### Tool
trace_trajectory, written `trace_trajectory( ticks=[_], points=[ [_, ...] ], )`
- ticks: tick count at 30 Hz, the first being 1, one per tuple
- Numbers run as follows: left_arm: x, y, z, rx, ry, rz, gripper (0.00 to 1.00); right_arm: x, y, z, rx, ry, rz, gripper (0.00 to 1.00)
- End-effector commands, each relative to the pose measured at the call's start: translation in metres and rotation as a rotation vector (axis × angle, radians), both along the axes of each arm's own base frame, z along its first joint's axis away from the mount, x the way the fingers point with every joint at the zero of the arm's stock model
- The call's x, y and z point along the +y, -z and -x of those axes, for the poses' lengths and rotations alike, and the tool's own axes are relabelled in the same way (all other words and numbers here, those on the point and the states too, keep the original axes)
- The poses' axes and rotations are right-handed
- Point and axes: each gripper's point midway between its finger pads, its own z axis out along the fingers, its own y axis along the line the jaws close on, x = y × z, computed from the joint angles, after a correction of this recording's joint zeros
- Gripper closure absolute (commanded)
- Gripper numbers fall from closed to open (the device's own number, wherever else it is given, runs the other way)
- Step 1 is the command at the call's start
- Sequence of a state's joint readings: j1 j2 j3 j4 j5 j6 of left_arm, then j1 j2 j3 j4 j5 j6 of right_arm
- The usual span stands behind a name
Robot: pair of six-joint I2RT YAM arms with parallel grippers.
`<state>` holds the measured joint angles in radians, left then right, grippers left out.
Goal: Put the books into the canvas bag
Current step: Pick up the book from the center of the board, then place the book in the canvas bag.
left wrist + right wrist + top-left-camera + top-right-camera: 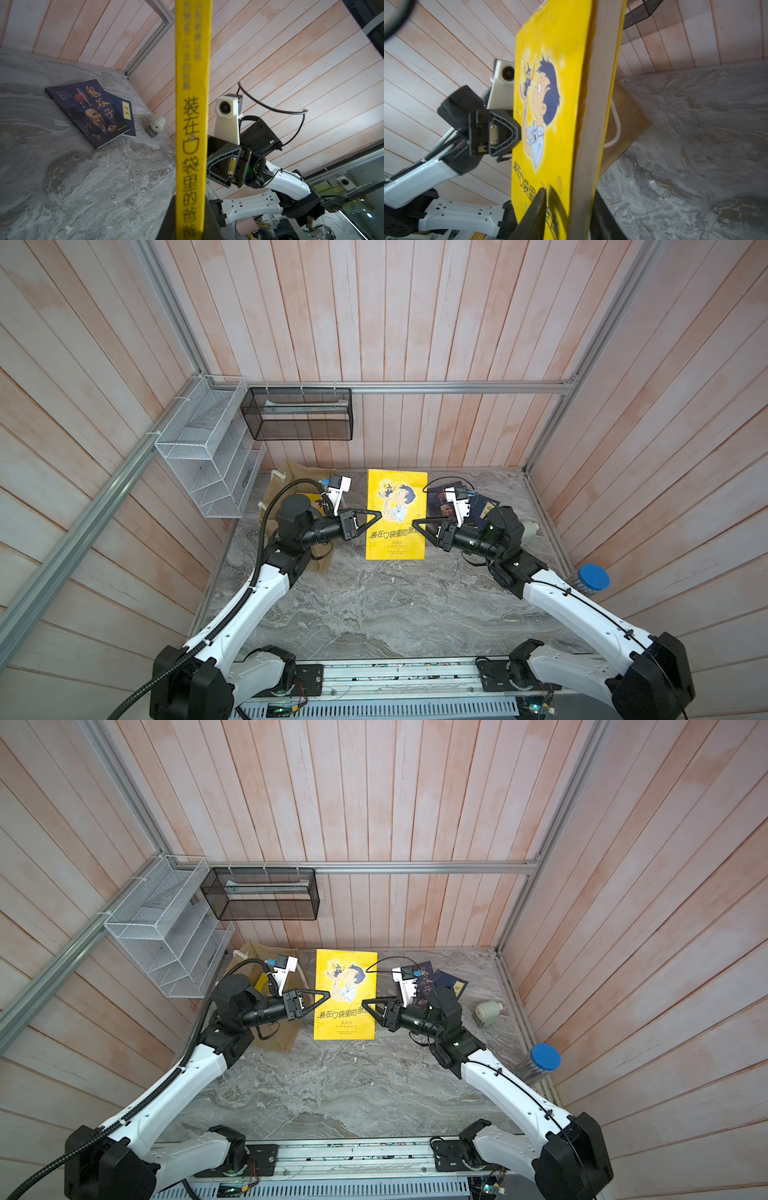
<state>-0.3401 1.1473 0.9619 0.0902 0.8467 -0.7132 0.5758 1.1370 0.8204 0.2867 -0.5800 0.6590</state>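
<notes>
A yellow cartoon-cover book [397, 514] [346, 994] hangs above the table between both arms. My left gripper [380, 513] [190, 207] is shut on its spine [192, 124]. My right gripper [412, 524] [569, 207] straddles the opposite page edge, open, with one finger [537, 207] lifted off the cover [550, 104]. The canvas bag [297, 472] [627, 124] stands behind my left arm, with a yellow book [307, 498] inside. Under my right wrist, a dark portrait book [89, 112] lies on a navy book with a yellow label [126, 110].
A white wire basket [203, 456] and a black mesh basket [299, 414] hang on the back-left frame. A small white round device [488, 1013] sits near the right wall. A blue-capped clear tube [592, 576] stands at the right edge of the marble table [374, 605].
</notes>
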Motion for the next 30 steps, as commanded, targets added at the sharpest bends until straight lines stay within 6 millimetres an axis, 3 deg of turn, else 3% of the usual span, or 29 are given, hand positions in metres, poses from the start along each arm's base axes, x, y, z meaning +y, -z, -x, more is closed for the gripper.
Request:
trace_trajectory(
  ticks=[1, 9, 16, 23, 30],
  points=[
    [0.025, -0.05, -0.001, -0.205, -0.139, -0.123, 1.0, 0.011, -0.001, -0.005, -0.006, 0.012, 0.065, 0.57],
    [0.092, -0.085, -0.019, -0.335, -0.514, -0.477, 1.0, 0.046, -0.003, -0.021, 0.011, 0.035, 0.135, 0.53],
    [0.15, -0.11, -0.02, -0.431, -0.797, -0.668, 1.0, 0.097, -0.011, -0.048, 0.039, 0.032, 0.198, 0.51],
    [0.163, -0.102, -0.037, -0.423, -0.831, -0.78, 1.0, 0.135, -0.005, -0.089, 0.12, 0.123, 0.191, 0.47],
    [0.163, -0.076, -0.062, -0.348, -0.755, -0.795, 1.0, 0.177, 0.002, -0.103, 0.131, 0.128, 0.228, 0.43]
  ],
)
